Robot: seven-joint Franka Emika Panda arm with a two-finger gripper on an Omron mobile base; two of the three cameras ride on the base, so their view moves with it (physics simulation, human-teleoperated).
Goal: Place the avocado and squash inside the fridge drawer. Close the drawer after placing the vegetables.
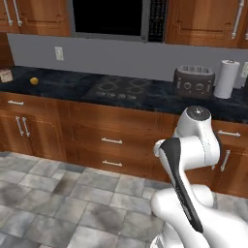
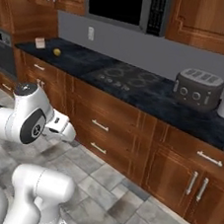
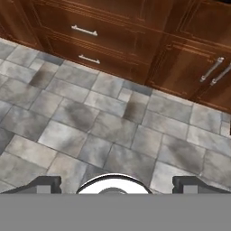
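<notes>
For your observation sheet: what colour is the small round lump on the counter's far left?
Yellow: the squash, clearest in the left base view.

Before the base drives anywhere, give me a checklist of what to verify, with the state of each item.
1. Squash located: ok, small yellow lump on the dark counter, far left.
2. Avocado located: cannot tell, no green lump in view.
3. Fridge drawer located: cannot tell, what shows is wooden cabinets and the stovetop.
4. Gripper free: ok, jaws stand wide apart with nothing between them, pointing at the tiled floor.
5. Squash unobstructed: ok, a small carton sits apart from it.
</notes>
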